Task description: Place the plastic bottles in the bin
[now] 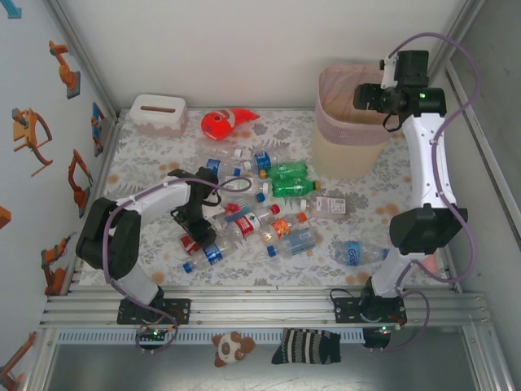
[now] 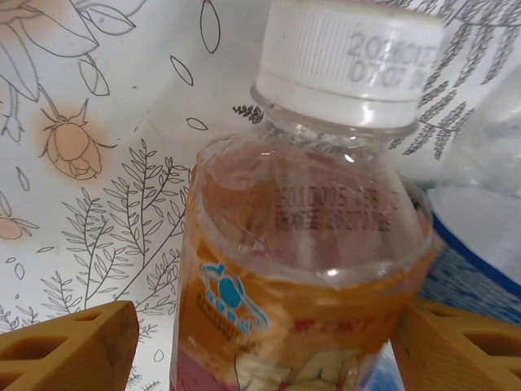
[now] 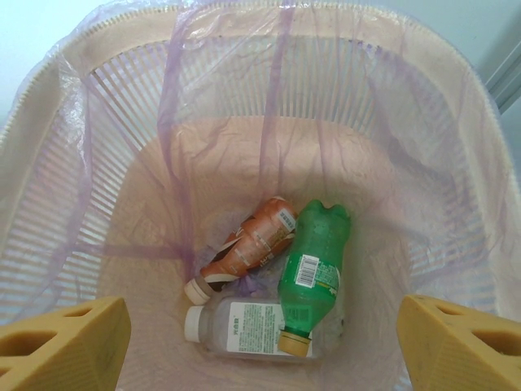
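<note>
Several plastic bottles [image 1: 244, 216] lie in a heap at mid-table, two green ones [image 1: 289, 179] at its far side and a blue-labelled one [image 1: 356, 252] alone at the near right. My left gripper [image 1: 198, 232] is down in the heap's left side. Its fingers [image 2: 69, 350] stand open around a clear bottle [image 2: 309, 244] with a white cap and an orange label; a gap shows at the left finger. My right gripper [image 1: 370, 98] hangs open and empty over the bin [image 1: 326, 122]. On the bin's [image 3: 122, 122] floor lie a brown bottle [image 3: 248, 244], a green one [image 3: 313, 273] and a clear one [image 3: 244, 326].
A white tissue box [image 1: 157, 112] and a red-orange fish toy [image 1: 226, 122] sit at the back left. A small pinkish pack [image 1: 330, 205] lies near the bin's foot. Walls close in the table on the left, back and right.
</note>
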You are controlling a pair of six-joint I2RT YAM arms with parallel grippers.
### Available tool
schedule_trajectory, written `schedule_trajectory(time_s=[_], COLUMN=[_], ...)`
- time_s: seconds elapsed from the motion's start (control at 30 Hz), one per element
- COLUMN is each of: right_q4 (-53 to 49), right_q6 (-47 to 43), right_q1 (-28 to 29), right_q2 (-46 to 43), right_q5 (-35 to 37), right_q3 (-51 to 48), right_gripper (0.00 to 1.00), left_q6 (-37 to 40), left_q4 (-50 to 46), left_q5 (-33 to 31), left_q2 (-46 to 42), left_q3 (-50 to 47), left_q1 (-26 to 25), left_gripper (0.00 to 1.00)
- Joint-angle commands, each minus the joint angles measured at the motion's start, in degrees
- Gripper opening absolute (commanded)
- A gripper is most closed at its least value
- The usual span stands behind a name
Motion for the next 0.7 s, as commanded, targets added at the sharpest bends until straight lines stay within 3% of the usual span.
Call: schedule_trajectory(time_s=[0.0, 0.27, 0.53, 0.67], right_q4=[0.77, 0.71, 1.29, 1.84], right_q6=[0.58, 0.44, 0.65, 0.92], right_q1=[-0.38, -0.37, -0.38, -0.35], right_q2=[-3.07, -4.09, -5.31, -5.97], right_q5=[-0.45, -0.45, -0.62, -0.89], right_q3=[-0.68, -1.65, -3.42, -4.45], right_gripper=[0.84, 0.84, 0.84, 0.84], left_q6=[1.14, -0.68, -4.29, -7.05], left_q4=[-0.36, 1.27, 2.18, 1.24], left_q5=[-1.06, 0.18, -0.48, -0.71], left_q2=[0.99, 1.38, 2.03, 4.12], left_q3=[-0.32, 0.1, 2.43, 4.54], left_q1=[0.52, 4.83, 10.41, 12.14], left_gripper=[0.8, 0.69, 0.67, 0.72])
